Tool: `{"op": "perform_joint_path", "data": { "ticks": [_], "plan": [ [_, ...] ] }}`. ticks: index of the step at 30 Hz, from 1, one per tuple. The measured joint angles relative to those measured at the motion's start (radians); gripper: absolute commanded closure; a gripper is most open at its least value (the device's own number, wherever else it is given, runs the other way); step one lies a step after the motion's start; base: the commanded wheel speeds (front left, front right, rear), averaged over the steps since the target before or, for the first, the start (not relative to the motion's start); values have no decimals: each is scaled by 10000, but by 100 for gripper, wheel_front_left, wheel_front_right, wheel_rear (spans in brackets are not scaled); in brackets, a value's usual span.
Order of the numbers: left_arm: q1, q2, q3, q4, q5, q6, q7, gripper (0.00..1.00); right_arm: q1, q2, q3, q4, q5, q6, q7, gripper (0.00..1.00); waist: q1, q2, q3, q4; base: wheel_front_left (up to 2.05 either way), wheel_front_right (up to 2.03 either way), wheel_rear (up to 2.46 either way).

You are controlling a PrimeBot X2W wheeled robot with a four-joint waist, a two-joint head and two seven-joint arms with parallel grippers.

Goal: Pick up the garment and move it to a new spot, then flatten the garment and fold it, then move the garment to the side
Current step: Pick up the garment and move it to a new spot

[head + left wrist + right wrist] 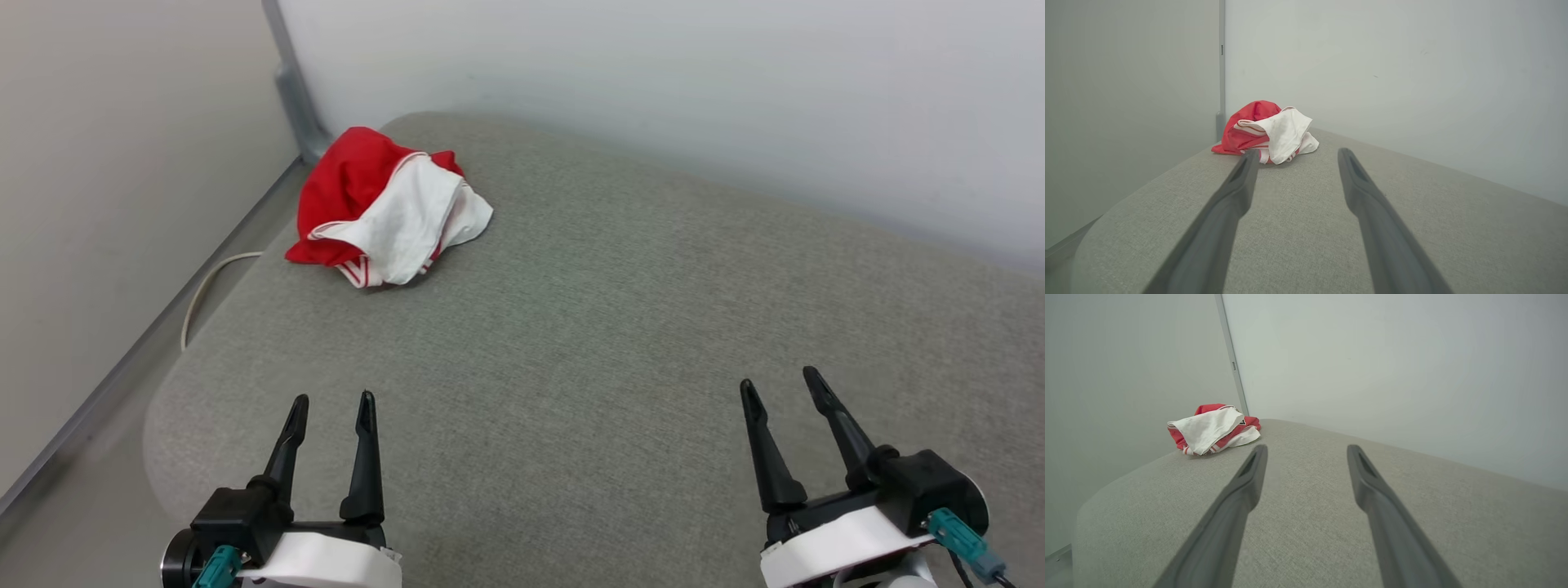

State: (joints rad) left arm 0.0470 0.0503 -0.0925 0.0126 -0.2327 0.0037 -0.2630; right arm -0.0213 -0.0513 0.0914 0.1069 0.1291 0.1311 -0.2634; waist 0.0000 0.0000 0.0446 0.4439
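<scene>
Head view: the left gripper (334,398) and right gripper (778,378) are hovering at the tabletop's (571,343) near edge, jaws parted and empty. The shirt (384,208) is lying crumpled at the tabletop's far left corner. Pick-up looks not yet begun; it is calling for a long reach to that heap.

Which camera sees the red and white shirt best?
The head view looks down on the whole crumpled red-and-white T-shirt, at the far left corner of the grey cushion. Both wrist views show it side-on, smaller in the right one.
</scene>
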Motion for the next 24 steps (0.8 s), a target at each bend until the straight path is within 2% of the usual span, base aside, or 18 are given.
{"op": "perform_joint_path", "data": {
  "ticks": [11,21,24],
  "plan": [
    [3,0,13,-8,19,-35,0,0,-21,0,203,65,-2,0,0,0,0,0,12,542,0,0,0],
    [73,0,150,171,-161,-84,0,0,-32,2,345,98,-79,0,0,0,0,0,60,429,0,0,0],
    [-56,12,102,174,523,-267,0,0,-75,2,401,77,-199,0,0,0,0,0,232,320,0,0,0]
  ]
}}
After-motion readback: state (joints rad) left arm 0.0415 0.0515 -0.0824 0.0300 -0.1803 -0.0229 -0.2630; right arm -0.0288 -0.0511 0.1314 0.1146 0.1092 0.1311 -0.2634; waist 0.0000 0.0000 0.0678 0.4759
